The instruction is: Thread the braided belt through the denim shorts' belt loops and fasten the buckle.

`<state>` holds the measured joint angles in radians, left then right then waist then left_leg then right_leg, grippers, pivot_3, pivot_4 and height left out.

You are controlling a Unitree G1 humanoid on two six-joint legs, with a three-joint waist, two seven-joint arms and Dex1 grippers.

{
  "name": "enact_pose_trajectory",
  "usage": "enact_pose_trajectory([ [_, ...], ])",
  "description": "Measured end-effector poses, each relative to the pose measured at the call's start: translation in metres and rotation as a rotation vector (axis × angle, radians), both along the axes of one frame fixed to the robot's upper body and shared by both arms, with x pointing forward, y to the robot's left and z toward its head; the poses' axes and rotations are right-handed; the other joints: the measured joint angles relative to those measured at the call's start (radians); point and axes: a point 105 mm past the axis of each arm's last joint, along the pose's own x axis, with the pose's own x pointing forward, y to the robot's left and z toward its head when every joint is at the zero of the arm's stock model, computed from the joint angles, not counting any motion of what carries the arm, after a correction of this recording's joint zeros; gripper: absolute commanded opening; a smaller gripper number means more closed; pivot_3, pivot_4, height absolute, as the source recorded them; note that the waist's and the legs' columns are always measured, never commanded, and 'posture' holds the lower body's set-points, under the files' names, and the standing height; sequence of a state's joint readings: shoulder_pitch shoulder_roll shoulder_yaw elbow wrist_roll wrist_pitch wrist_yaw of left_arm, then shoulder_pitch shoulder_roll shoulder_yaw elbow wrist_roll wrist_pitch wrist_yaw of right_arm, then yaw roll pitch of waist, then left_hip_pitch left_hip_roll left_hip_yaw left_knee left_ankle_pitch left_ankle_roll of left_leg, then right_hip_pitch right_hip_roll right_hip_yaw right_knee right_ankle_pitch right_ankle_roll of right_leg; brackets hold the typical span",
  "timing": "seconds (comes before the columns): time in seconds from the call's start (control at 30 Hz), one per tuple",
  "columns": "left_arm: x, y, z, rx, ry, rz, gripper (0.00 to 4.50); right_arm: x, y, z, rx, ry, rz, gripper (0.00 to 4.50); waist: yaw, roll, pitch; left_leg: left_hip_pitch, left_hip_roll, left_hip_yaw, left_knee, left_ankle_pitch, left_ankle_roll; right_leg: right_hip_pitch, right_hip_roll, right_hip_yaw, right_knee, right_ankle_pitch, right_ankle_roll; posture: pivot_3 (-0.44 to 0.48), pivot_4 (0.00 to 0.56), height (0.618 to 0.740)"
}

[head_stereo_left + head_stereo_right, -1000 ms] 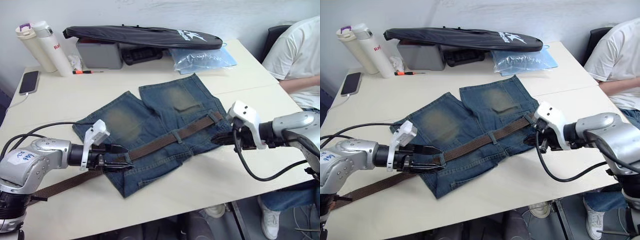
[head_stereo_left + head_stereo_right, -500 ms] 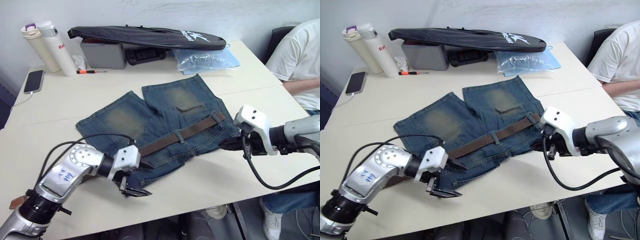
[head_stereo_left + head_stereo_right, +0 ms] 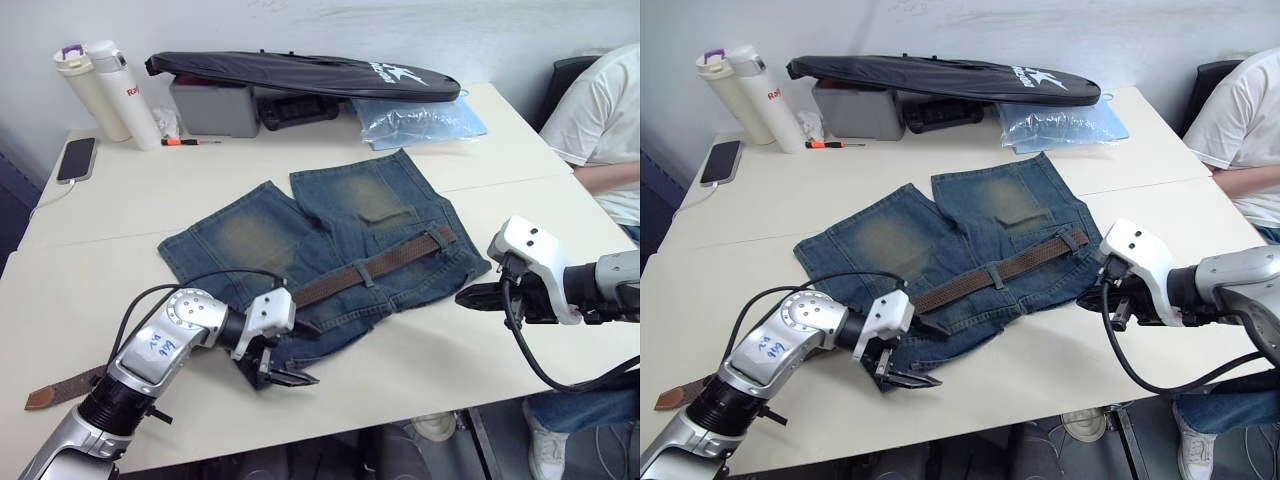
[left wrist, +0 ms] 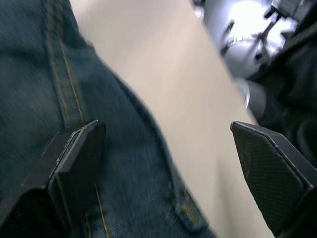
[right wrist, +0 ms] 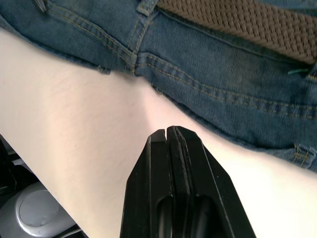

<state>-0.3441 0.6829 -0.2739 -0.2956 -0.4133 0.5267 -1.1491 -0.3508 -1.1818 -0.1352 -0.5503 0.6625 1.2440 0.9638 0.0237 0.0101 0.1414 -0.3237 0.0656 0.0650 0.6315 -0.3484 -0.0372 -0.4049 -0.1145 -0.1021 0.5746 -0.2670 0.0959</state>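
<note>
Currently the braided belt [image 3: 370, 268] lies across the denim shorts [image 3: 330, 240], apparently through at least two loops. Left gripper [image 3: 283, 372] is spread, empty, at the hem; right gripper [image 5: 171, 135] is clenched, empty. Dragging fabric may unthread it.

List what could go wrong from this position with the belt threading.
1. The left gripper is open over the near edge of the denim shorts, with one finger over the denim; closing could pinch cloth instead of the braided belt and drag the shorts.
2. The belt's tail end lies near the table edge by the left arm; an arm sweep might knock it off.
3. The right gripper is shut beside the shorts, holding nothing, so the fabric is unrestrained.
</note>
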Motion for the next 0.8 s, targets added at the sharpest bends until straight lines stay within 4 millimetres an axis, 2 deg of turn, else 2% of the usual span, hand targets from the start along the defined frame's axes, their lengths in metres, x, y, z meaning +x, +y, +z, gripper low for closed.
enact_pose_trajectory([
  [0.1,0.001,0.0,0.004,-0.009,-0.014,0.008,4.45,0.0,0.0,0.0,0.001,-0.002,-0.002,0.0,0.0,0.0,0.0,0.0,0.0,0.0,0.0,0.0,0.0,0.001,0.0,0.0,0.0,0.0,0.0,0.0,0.15,0.74],
  [0.23,0.006,0.002,-0.002,0.044,-0.085,0.022,4.45,0.001,0.0,0.0,-0.001,-0.008,-0.007,0.0,0.0,0.0,0.0,0.001,0.0,0.0,0.0,0.0,0.0,0.001,0.0,0.0,0.0,0.0,0.0,0.0,0.15,0.74],
  [0.33,0.006,0.007,-0.014,0.128,-0.14,-0.002,4.45,0.001,0.0,0.0,-0.002,-0.01,-0.006,0.0,0.0,0.0,0.0,0.001,0.0,0.0,0.0,0.0,0.0,0.001,0.0,0.0,0.0,0.0,0.0,0.0,0.15,0.74],
  [0.4,0.003,0.017,-0.032,0.218,-0.152,-0.017,4.45,0.002,0.001,0.0,-0.003,-0.015,-0.004,0.0,0.0,0.001,0.0,0.0,0.0,0.0,0.0,0.0,0.0,0.0,0.0,0.0,-0.001,0.0,0.0,0.0,0.15,0.74],
  [0.47,0.003,0.018,-0.037,0.239,-0.185,-0.033,4.45,0.002,0.001,0.0,-0.005,-0.018,-0.003,0.0,0.0,0.001,0.0,0.0,0.0,0.0,0.0,0.0,0.0,0.0,0.0,0.0,-0.001,0.0,0.0,0.0,0.15,0.74],
  [0.57,0.005,0.018,-0.039,0.252,-0.215,-0.033,3.56,0.003,0.001,0.0,-0.006,-0.023,-0.004,0.0,0.001,0.001,0.0,0.001,0.0,0.0,0.0,0.0,0.001,0.001,0.0,0.0,0.0,0.0,0.0,0.0,0.15,0.74],
  [0.8,0.01,0.028,-0.039,0.297,-0.24,-0.04,0.61,0.002,0.0,-0.002,-0.007,-0.017,-0.002,0.0,-0.003,0.001,-0.002,0.002,0.0,0.0,0.0,-0.001,0.002,0.001,0.001,0.0,0.0,0.0,0.0,0.0,0.15,0.74],
])
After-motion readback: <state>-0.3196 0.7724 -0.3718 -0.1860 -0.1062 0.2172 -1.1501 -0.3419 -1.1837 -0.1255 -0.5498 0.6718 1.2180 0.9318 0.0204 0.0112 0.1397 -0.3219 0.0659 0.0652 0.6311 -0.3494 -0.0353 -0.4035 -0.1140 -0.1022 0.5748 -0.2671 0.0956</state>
